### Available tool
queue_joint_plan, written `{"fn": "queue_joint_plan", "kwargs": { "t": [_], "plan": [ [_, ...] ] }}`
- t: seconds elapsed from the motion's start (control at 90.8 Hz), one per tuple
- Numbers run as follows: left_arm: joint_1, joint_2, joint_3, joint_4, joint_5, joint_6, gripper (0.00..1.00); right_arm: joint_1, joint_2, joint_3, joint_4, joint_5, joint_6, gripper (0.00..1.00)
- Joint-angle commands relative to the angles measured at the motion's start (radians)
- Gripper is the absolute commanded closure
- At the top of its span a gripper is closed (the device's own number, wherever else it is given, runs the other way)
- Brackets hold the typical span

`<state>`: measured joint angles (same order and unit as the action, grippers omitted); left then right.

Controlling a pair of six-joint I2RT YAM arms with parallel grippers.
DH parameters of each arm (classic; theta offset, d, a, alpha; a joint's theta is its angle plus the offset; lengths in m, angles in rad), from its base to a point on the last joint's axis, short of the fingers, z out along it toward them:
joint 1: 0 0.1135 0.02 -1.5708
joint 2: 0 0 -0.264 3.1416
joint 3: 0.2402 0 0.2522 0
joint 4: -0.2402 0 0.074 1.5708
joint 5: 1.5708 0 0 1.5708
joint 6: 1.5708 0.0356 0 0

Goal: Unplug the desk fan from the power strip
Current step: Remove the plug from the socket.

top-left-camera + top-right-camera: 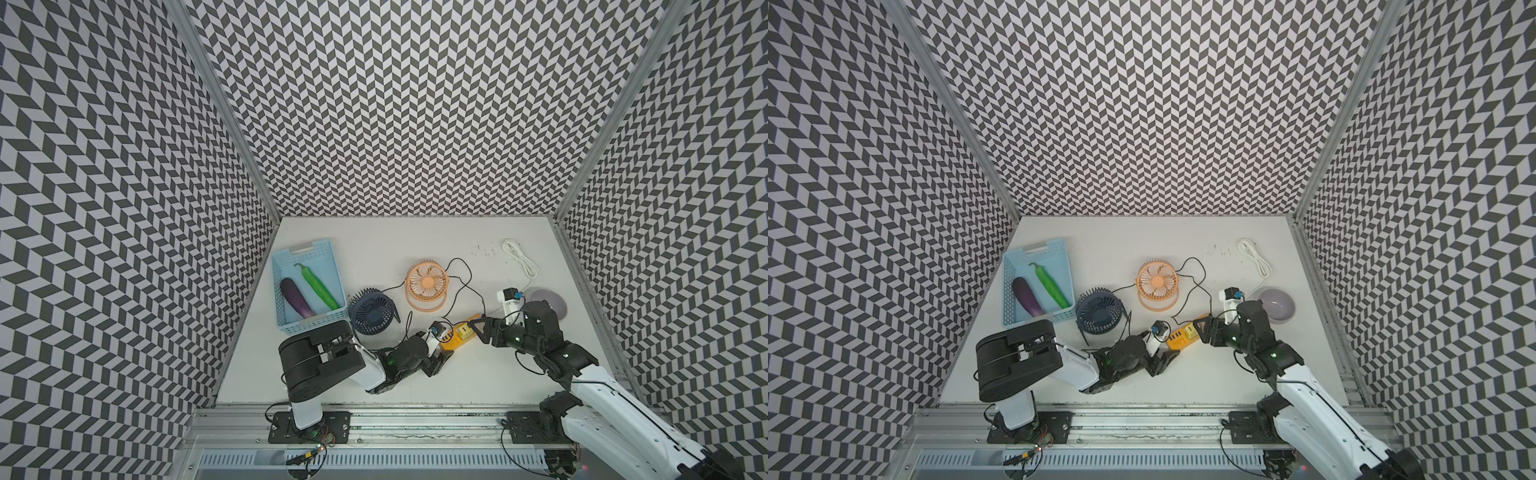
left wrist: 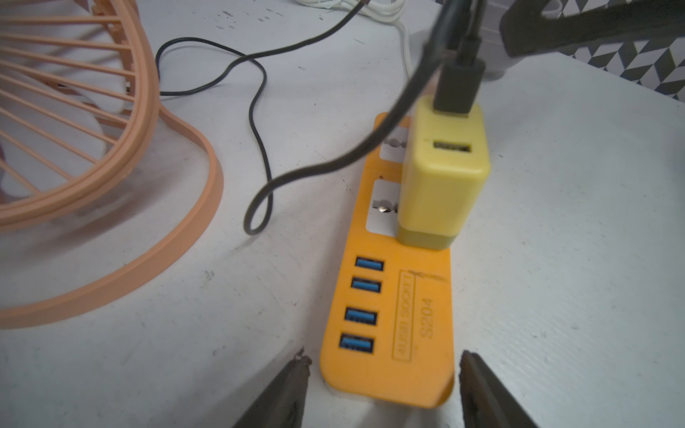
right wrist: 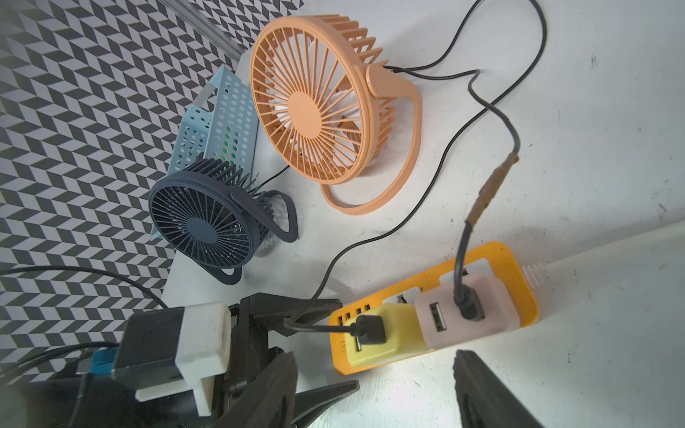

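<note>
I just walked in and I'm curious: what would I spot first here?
Probably the orange power strip mid-table, carrying a yellow adapter and a pink adapter. Behind it stand an orange desk fan and a navy desk fan; a blue basket on the left holds an eggplant and a green pepper.

1. Power strip [image 2: 407, 333] looked like smooth orange-yellow plastic, faintly glossy.
2. Yellow adapter [image 2: 441, 192] was smooth plastic with a satin finish.
3. Orange fan [image 3: 307, 107] and navy fan [image 3: 202, 226] were matt moulded plastic.
4. Table [image 2: 556, 259] was white, matt, scuffed and speckled.
5. Basket [image 3: 218, 122] was perforated pale-blue plastic.
6. Front rail [image 1: 415, 424] looked like bare brushed metal.
</note>
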<state>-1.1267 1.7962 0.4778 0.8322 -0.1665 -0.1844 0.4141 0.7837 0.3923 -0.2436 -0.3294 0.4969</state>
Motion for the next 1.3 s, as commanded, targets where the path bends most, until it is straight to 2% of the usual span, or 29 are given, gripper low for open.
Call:
{"fn": "queue_joint_plan", "kwargs": {
  "t": [0.0, 0.308, 0.43, 0.496, 0.551, 0.969, 1.289],
  "plan": [
    [-0.006, 0.023, 0.035, 0.049, 0.000, 0.025, 0.36, 0.030, -0.002, 0.036, 0.011, 0.055, -0.009, 0.30],
    [-0.006, 0.062, 0.058, 0.073, 0.010, 0.048, 0.40, 0.130, 0.063, 0.081, -0.022, 0.175, -0.011, 0.32],
    [-0.007, 0.072, 0.057, 0.082, 0.013, 0.047, 0.47, 0.167, 0.089, 0.093, -0.020, 0.213, -0.012, 0.32],
    [-0.008, 0.072, 0.053, 0.082, 0.011, 0.051, 0.55, 0.180, 0.098, 0.096, -0.016, 0.226, -0.014, 0.32],
    [-0.008, 0.069, 0.048, 0.078, 0.003, 0.053, 0.57, 0.187, 0.101, 0.100, -0.016, 0.236, -0.014, 0.32],
    [-0.006, -0.016, -0.012, 0.002, -0.091, 0.103, 0.58, 0.213, 0.117, 0.109, -0.015, 0.262, -0.036, 0.32],
    [0.010, -0.041, -0.039, 0.002, -0.077, 0.131, 0.58, 0.320, 0.202, 0.188, -0.070, 0.365, -0.087, 0.36]
  ]
}}
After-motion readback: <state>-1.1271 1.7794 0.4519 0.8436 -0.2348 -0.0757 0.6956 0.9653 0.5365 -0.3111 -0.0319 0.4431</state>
